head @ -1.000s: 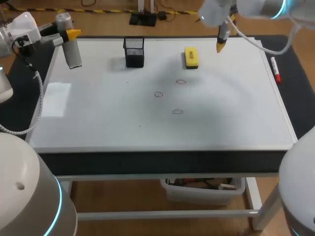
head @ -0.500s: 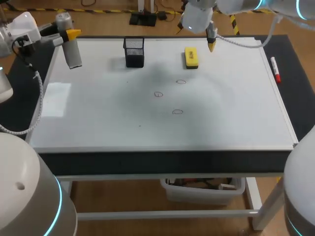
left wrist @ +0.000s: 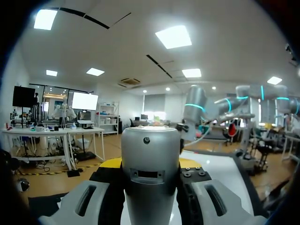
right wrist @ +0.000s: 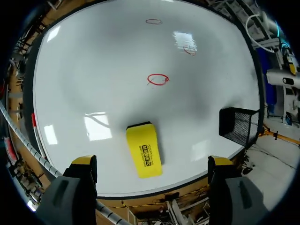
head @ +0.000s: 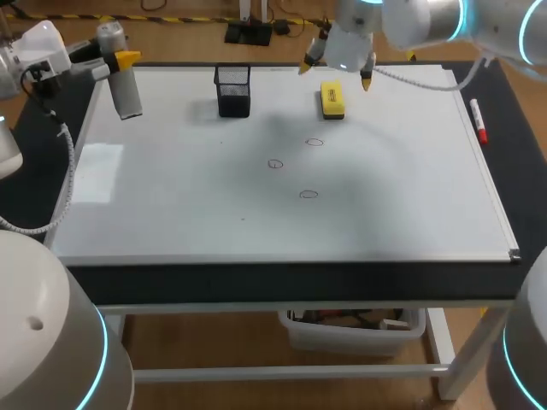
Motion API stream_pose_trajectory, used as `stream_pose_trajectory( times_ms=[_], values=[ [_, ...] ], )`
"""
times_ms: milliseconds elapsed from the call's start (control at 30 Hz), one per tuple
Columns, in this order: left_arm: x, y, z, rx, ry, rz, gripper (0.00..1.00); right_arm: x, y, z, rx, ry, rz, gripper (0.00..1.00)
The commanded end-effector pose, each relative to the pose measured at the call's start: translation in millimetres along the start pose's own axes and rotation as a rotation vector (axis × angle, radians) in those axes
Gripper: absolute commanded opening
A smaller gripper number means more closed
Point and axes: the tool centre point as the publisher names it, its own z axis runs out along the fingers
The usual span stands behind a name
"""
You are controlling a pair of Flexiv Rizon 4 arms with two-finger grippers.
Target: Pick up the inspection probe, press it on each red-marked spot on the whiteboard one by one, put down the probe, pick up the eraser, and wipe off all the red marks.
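The inspection probe [head: 126, 90], a silver cylinder, hangs over the whiteboard's [head: 171, 205] far left corner with my left gripper [head: 120, 61] shut on it. In the left wrist view the probe [left wrist: 151, 159] fills the space between the fingers [left wrist: 89, 201]. The yellow eraser [head: 332, 100] lies flat at the far middle of the board. My right gripper [head: 335, 75] hovers open above it, one tip on each side; in the right wrist view the eraser [right wrist: 144, 150] lies between the wide-apart fingertips [right wrist: 84, 161]. Three red ringed marks [head: 314, 143] [head: 275, 164] [head: 308, 195] sit mid-board.
A black mesh pen cup [head: 233, 90] stands left of the eraser, and in the right wrist view the cup [right wrist: 239, 126] is beside the gripper. A red marker [head: 479, 120] lies along the board's right edge. A bin [head: 350, 329] sits under the table.
My right arm swung left from beyond the eraser's right side to over it, and its wrist turned so both tips now straddle the eraser. The left arm and probe stayed still.
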Motion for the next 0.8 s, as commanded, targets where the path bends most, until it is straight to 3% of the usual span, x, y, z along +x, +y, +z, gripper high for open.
stream_pose_trajectory(
  times_ms=[33, 467, 800],
  values=[
    [0.5, 0.0, 0, 0.004, -0.001, 0.002, 0.0, 5, 0, 6, -0.016, 0.013, -0.029, 1.0],
    [0.5, 0.0, 0, 0.004, -0.001, 0.002, 0.0, 5, -3, 28, -0.103, 0.096, -0.156, 1.0],
    [0.5, 0.0, 0, 0.004, -0.001, 0.002, 0.0, 13, -9, 46, -0.168, 0.095, -0.09, 1.0]
  ],
)
